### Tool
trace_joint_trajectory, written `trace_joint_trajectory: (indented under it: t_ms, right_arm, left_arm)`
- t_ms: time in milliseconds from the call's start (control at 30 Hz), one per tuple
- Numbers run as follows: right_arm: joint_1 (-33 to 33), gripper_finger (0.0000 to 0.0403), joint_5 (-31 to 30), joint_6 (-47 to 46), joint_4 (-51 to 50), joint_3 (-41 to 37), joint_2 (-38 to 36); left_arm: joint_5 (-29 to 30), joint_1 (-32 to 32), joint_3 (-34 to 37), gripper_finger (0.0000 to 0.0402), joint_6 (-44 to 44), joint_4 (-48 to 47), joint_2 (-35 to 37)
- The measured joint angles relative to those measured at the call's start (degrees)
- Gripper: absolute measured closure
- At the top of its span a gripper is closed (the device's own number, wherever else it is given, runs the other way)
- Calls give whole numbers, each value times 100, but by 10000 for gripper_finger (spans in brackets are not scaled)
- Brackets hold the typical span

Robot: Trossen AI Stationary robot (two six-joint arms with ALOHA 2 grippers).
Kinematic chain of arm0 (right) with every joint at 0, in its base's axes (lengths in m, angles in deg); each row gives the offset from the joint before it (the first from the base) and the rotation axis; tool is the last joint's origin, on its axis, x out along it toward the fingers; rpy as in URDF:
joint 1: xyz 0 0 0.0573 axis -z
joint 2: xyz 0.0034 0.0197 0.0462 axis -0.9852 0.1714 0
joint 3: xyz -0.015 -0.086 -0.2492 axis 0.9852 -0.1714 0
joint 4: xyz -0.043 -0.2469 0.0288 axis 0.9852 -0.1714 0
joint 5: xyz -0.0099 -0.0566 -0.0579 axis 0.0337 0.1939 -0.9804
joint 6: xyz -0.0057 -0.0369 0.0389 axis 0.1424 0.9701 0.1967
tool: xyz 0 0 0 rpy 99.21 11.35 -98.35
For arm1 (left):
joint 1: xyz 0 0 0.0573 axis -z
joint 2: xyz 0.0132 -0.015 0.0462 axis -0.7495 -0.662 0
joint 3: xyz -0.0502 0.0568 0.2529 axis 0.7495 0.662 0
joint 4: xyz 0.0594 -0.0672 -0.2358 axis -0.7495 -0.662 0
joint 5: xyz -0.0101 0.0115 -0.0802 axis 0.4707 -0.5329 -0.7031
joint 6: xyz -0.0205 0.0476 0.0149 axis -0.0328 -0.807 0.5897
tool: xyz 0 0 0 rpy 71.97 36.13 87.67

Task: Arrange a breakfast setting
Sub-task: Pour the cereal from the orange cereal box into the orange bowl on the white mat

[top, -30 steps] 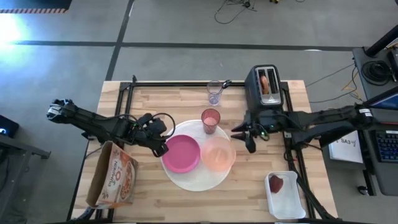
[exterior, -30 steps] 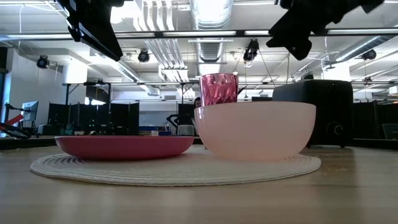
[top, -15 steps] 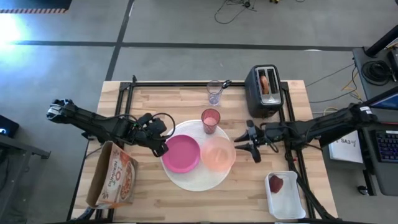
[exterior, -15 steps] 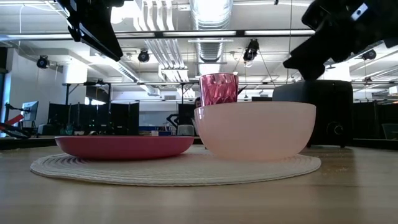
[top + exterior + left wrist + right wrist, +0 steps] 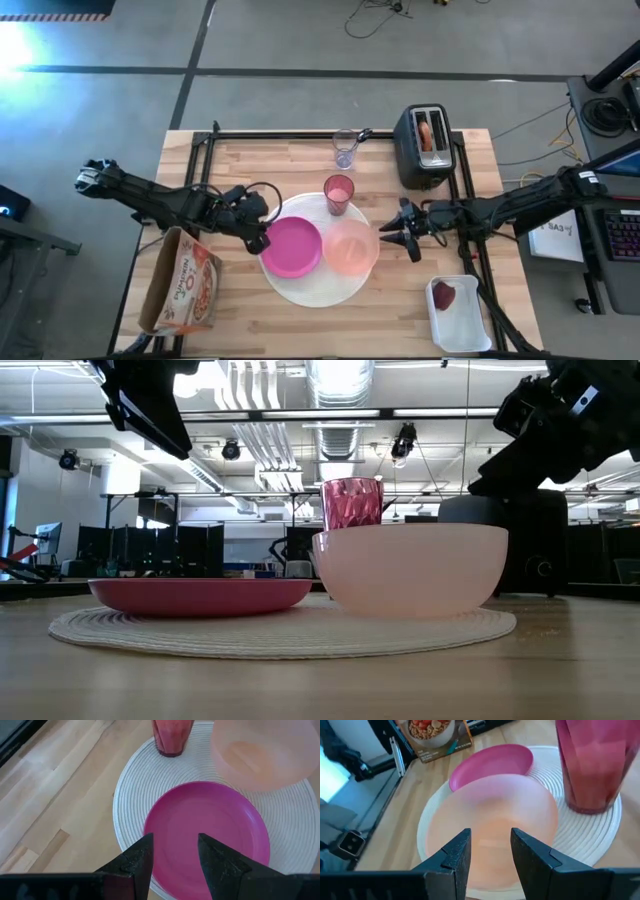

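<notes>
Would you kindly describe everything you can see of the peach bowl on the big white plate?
The peach bowl is round, smooth and translucent, like frosted plastic, and empty. It stands upright on the right half of the ribbed white plate, close beside the magenta plate, with the pink tumbler just behind it. The right pincer hovers beside its rim, open, not touching it.

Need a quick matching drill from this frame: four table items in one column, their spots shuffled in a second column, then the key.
Items:
1. bagel
2. dark-red fruit
3. spoon
4. magenta plate

Places:
A. in the clear glass
B. on the large white plate, beside the peach bowl
C. in the toaster slot
D. in the white tray

Pairs: 1-C, 2-D, 3-A, 4-B
</notes>
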State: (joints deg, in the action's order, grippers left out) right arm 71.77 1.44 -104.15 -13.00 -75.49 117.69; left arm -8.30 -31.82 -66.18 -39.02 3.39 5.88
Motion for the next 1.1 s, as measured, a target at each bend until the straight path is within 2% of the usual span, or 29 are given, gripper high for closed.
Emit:
trace_joint_trajectory:
  t_ms: [233, 500, 900, 1100]
  right_arm:
    - [0, 275, 0, 75, -15, -4, 0]
    - [0, 275, 1, 54, -15, -4, 0]
    - [0, 275, 0, 54, -19, -4, 0]
    - [0, 275, 1, 55, -19, -4, 0]
  left_arm:
    - [-264, 9, -309, 265, -219, -108, 2]
    - [-1370, 147, -942, 265, -520, -635, 2]
    - [-1481, 575, -2394, 265, 1160, -2539, -10]
    - [-2085, 579, -3297, 265, 1839, -3754, -341]
